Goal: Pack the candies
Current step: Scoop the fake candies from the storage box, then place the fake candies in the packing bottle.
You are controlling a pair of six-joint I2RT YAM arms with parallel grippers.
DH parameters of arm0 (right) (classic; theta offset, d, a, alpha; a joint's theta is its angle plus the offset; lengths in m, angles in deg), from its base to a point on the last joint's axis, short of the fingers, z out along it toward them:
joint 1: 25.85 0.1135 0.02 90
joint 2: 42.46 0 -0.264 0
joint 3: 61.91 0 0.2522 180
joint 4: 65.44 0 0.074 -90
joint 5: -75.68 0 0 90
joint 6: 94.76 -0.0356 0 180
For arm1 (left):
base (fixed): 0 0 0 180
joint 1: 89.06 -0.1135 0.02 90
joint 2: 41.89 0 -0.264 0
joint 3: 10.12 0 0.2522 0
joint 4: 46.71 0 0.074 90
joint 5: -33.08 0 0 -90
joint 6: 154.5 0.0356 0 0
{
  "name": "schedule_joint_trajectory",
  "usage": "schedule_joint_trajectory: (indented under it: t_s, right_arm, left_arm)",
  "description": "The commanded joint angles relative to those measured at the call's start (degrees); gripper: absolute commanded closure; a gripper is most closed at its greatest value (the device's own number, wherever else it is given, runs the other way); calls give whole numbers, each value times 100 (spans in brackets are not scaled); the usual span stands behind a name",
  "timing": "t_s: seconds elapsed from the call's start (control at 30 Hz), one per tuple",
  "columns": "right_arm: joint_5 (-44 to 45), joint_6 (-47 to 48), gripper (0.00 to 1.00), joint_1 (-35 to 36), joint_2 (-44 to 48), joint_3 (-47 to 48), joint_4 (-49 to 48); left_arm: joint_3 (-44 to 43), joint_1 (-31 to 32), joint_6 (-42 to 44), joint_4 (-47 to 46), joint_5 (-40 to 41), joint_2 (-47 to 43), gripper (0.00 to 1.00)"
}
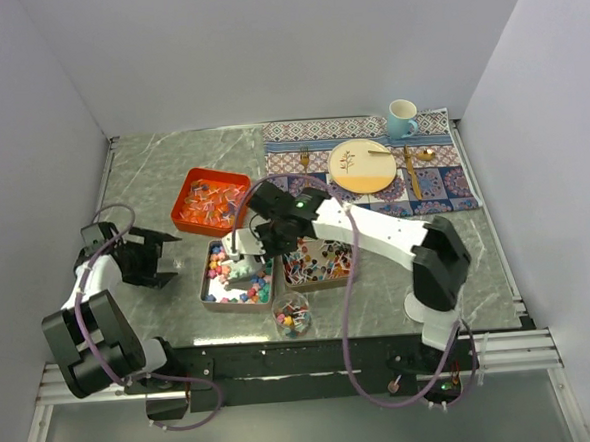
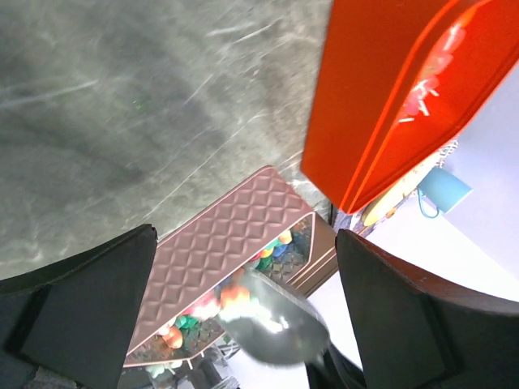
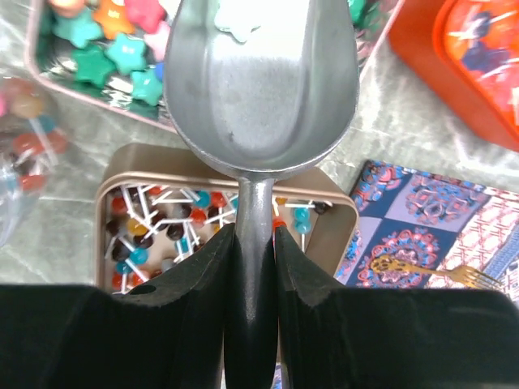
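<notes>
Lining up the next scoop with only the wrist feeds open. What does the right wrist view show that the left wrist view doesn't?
Only the right wrist view: the right gripper clamped on the handle of the scoop, whose bowl is almost empty, plus the lollipop tin, the placemat and the fork.

Only the left wrist view: the left gripper open with nothing between its fingers, and the blue mug.

Both: the scoop, the orange tray, and the pink tin with the star candies.
</notes>
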Motion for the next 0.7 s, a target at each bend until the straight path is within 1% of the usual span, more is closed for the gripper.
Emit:
schedule_joint_trajectory:
  t_s: [0.0,0.07,0.23,0.33,0.4,0.53,0.57,0.67]
  right_arm:
    - [-622,-77,100,-156,972,-332,-539]
    - [-798,-183,100,-253,1296,-578,-645]
    - [-1562,-877,100,-464,1781,-1095,-1067]
    - [-1704,-1097,100,-552,2115,-1631,-1479]
    - [-1731,-1203,100,-631,2414,-1826,-1664]
    - [-1828,-1090,100,-947,3176,-2151,-1481]
    - [-1784,-880,100,-1043,3327,-2222,-1272]
    - [-1713,-641,100,-1202,3925,-2442,-841]
  left_arm:
    - [-175,-88,173,-332,-199,-118,1]
    - [-113,-141,165,-394,-190,-135,2]
    - [-96,-343,401,-324,-59,-267,1]
    - [-131,-405,560,-341,-50,-276,1]
    - [-157,-457,586,-420,-85,-250,1]
    - [-218,-572,709,-508,-59,-250,1]
    - [-201,-607,709,-525,-85,-250,1]
    - [-122,-704,657,-674,-120,-276,1]
